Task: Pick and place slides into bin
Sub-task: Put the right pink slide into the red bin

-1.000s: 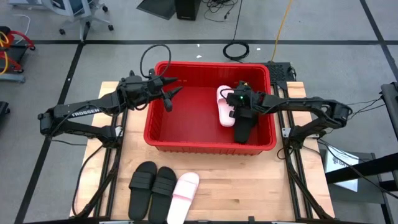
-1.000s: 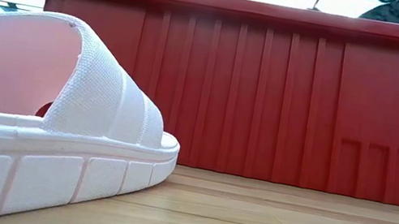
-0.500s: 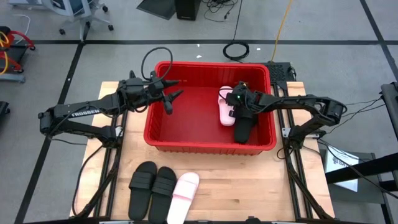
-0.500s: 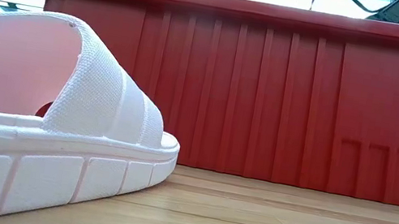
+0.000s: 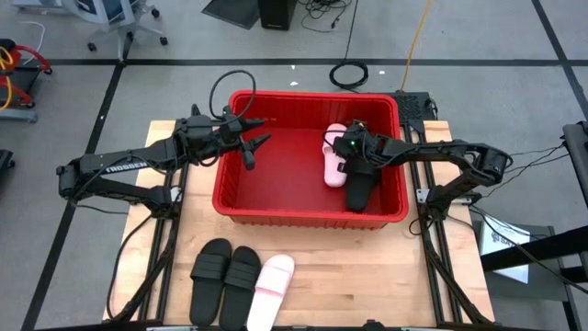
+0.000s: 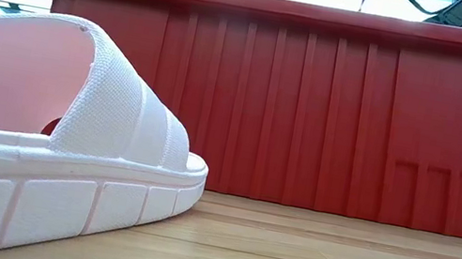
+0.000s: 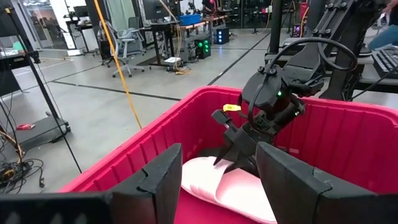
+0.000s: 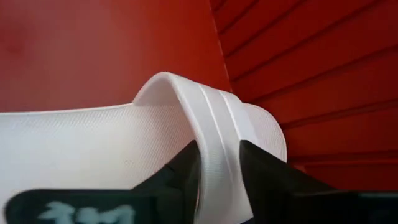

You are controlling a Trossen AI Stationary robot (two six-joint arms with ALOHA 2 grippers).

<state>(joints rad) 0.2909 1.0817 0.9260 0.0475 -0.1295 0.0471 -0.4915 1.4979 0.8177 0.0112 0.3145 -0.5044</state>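
Observation:
The red bin [image 5: 241, 198] stands at the table's middle; the low view shows its ribbed wall [image 6: 311, 106]. Inside it, at the right, lie a pink slide [image 5: 333, 158] and a black slide [image 5: 360, 189]. My right gripper [image 5: 341, 162] is down in the bin, opening around the pink slide's strap. My left gripper [image 5: 259, 134] is open and empty above the bin's left part. Two black slides [image 5: 226, 271] and a pink slide [image 5: 272, 283] lie flat on the table near its front edge. My right gripper loosely has the pink slide's wide strap [image 8: 214, 140] between its two fingers [image 8: 186, 174], which lie across the strap band. The fingers come slanting down from the table's right [image 7: 231, 155]. The slide's sole lies low in the bin [image 7: 217, 186].
The pink slide on the table fills the low view's near left [image 6: 47, 145]. Bare wood shows to the right of the three slides [image 5: 367, 276]. The bin's left half [image 5: 266, 179] holds nothing. Cables and chairs lie on the floor beyond the table.
My right gripper has edged slightly toward the table's left with the pink slide, which stays low in the bin beside the black one.

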